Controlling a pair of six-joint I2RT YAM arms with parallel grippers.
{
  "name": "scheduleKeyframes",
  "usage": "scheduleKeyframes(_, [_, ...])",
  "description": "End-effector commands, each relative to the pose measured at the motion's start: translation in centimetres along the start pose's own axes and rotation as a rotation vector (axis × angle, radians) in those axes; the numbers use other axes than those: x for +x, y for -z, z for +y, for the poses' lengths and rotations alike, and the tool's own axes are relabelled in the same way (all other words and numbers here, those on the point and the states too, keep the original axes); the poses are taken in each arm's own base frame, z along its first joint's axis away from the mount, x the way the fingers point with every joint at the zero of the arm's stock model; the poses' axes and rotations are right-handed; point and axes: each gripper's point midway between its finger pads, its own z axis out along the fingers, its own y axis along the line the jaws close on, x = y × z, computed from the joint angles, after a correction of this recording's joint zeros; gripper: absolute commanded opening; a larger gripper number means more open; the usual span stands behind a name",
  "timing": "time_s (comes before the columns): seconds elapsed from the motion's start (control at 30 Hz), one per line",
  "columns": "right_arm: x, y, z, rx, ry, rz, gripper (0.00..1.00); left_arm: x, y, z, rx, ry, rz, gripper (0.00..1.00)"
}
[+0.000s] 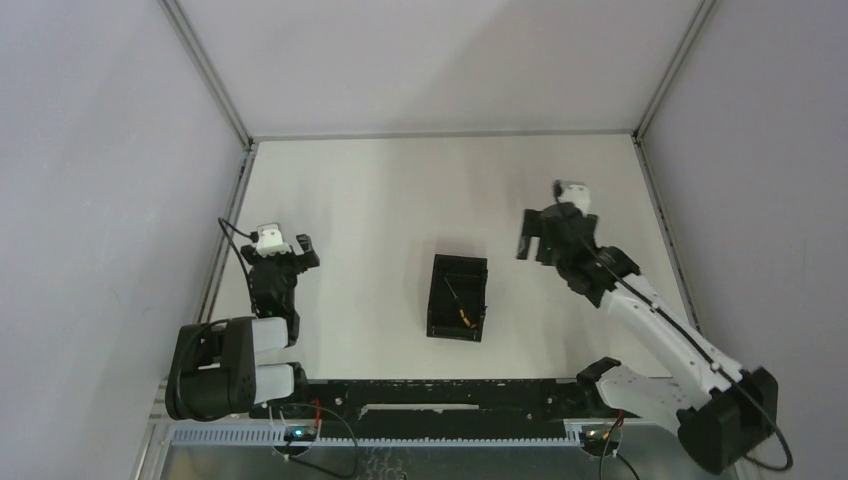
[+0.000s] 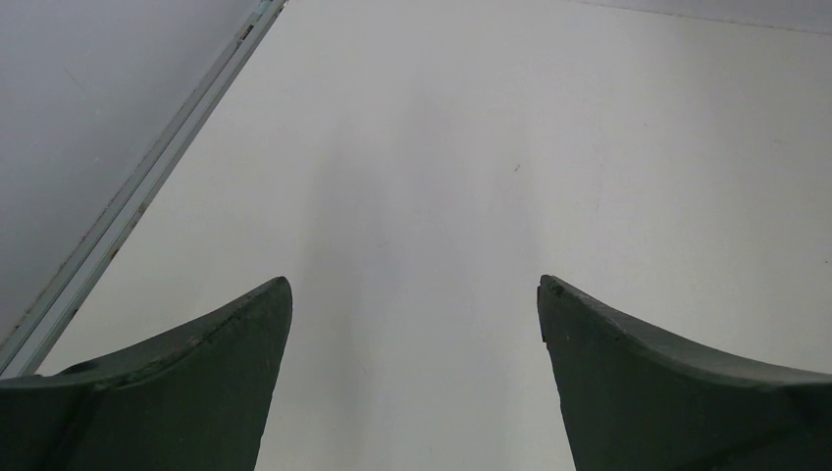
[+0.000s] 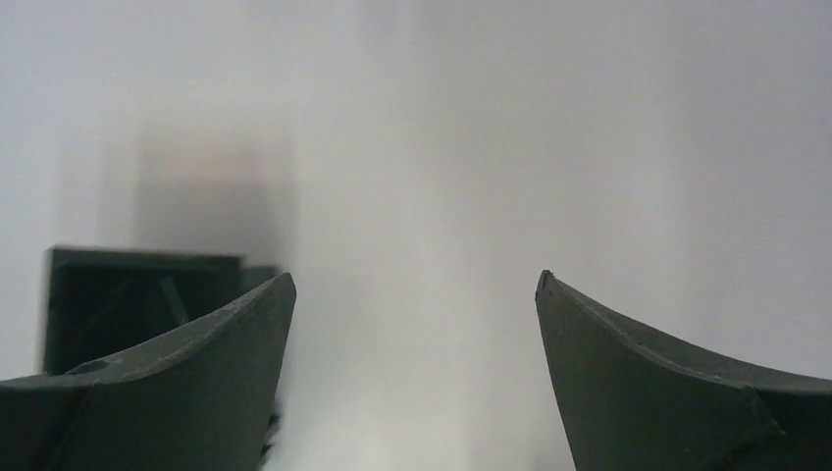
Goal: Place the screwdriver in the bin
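The black bin (image 1: 458, 297) sits at the middle of the white table. The screwdriver (image 1: 457, 303) lies inside it, thin dark shaft toward the far end, orange-yellow end (image 1: 463, 320) toward the near end. My right gripper (image 1: 530, 243) is open and empty, raised to the right of the bin. In the right wrist view the bin (image 3: 128, 299) shows blurred at the left, partly behind my left finger; that gripper (image 3: 415, 285) holds nothing. My left gripper (image 1: 300, 250) is open and empty at the far left, over bare table (image 2: 412, 285).
Grey walls enclose the table on three sides, with metal rails along the left edge (image 1: 225, 250) and right edge (image 1: 665, 240). A black cable track (image 1: 440, 395) runs along the near edge between the arm bases.
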Motion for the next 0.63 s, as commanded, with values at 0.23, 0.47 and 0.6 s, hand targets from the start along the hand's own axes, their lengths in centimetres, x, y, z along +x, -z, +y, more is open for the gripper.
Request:
scheduleKeyframes(0.23, [-2.4,1.0,-7.8,0.085,-0.112,-0.149,1.00,-3.4,-1.0,-0.2,0.004,-0.008,-0.097,1.00])
scheduleKeyframes(0.47, [-2.2,0.5,-7.3,0.053,-0.114,-0.163,1.00,-3.4,-1.0,-0.2,0.003,-0.008,-0.098,1.00])
scheduleKeyframes(0.6, [-2.3,0.4,-7.1,0.034,-0.117,-0.210,1.00,-3.4,-1.0,-0.2,0.004,-0.008,-0.097,1.00])
